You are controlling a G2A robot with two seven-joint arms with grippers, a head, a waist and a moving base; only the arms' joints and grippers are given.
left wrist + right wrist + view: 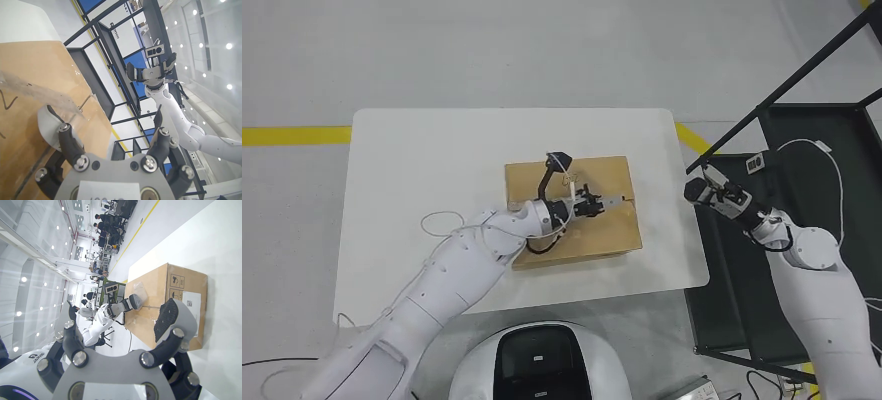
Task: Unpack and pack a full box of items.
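A closed cardboard box [614, 236] sits in the middle of the white table [422, 170]. My left gripper [590, 203] is over the box top, open. In the left wrist view one white finger [48, 121] rests on the box top [28, 75] beside a crumpled strip of clear tape [37, 92]; the other finger is raised in the air above the box. My right gripper [694, 190] is open and holds nothing, off the table's right edge. The right wrist view shows its own gripper [119, 315] facing the box [181, 289], with the left gripper [134, 301] and the tape [140, 289] on top.
A black metal rack [802, 150] stands right of the table, under my right arm. Bare table surface surrounds the box on all sides. A yellow floor line [292, 135] runs behind the table's left end.
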